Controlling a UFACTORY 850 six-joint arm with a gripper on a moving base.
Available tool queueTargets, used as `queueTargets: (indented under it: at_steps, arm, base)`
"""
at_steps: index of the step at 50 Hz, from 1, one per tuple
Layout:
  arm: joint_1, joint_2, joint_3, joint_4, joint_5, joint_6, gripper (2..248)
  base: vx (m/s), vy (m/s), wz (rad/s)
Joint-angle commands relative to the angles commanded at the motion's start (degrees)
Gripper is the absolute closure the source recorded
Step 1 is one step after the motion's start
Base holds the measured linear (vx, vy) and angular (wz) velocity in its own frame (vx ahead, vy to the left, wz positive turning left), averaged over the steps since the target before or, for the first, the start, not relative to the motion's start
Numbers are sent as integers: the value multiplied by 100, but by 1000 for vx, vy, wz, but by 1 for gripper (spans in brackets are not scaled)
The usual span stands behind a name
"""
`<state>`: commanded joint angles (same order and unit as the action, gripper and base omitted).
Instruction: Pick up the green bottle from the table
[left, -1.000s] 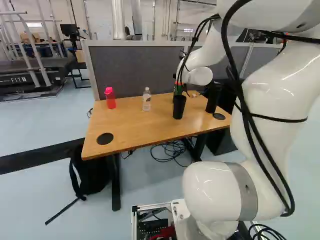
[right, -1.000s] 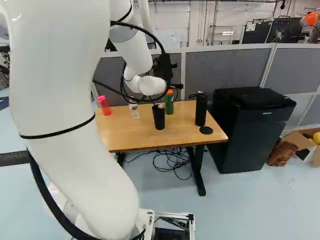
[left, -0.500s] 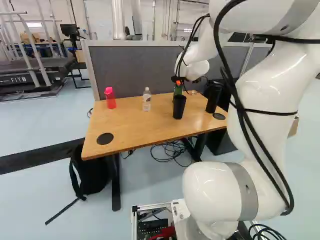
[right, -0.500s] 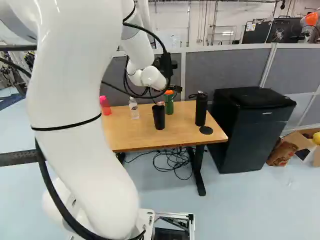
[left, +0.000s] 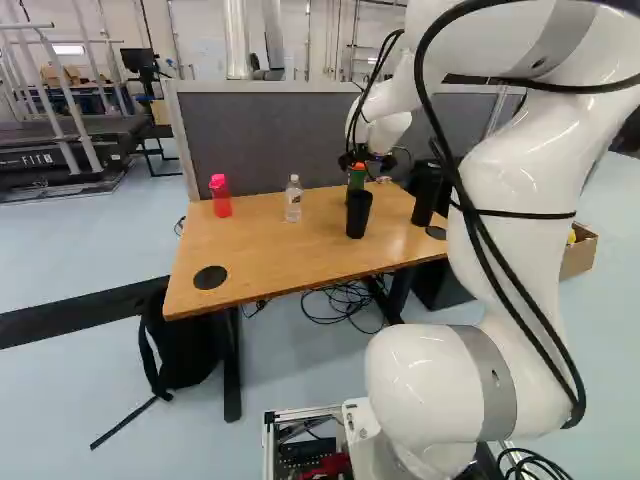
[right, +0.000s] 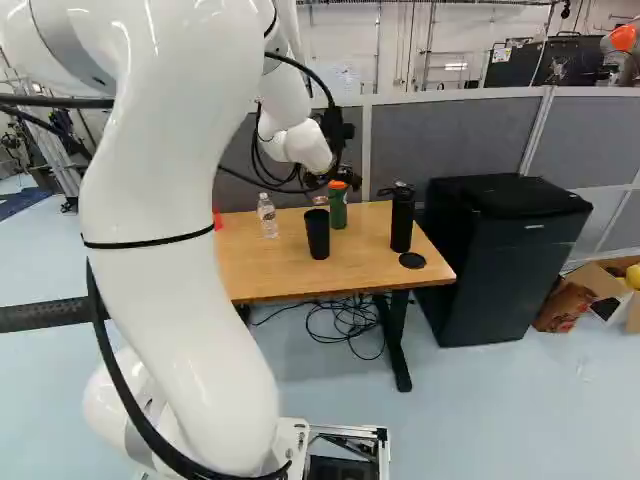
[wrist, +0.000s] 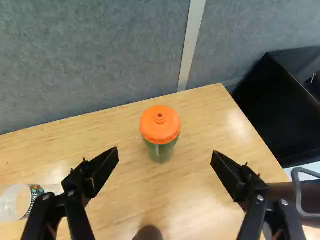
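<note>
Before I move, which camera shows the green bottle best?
The wrist view: the green bottle is largest there, unobstructed. The right base view shows it smaller; in the left, a black cup hides its lower part.

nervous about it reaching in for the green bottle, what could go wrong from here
The open black hand could knock over the black tumbler, which stands just on the base's side of the green bottle with the orange lid. The fingers might also brush the clear plastic bottle or the tall black bottle with a handle, since the wrist view shows one beside each finger.
</note>
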<state>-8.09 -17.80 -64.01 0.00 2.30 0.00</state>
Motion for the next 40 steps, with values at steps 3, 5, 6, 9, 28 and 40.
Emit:
queueTargets:
  at_steps: [3,5,6,9,28,40]
  arm:
    - [-5,-81,-99,0,-30,0,3]
    - [-9,-135,-164,0,-41,0,3]
    - [-11,-162,-197,0,-45,0,3]
    - [-18,-244,-296,0,-53,0,3]
    - [66,-812,-899,0,-56,0,3]
    - [183,-1179,-1209,0,-56,0,3]
  base:
    - [0,0,0]
    - [0,0,0]
    - [0,0,0]
    - [0,0,0]
    - [0,0,0]
    - [0,0,0]
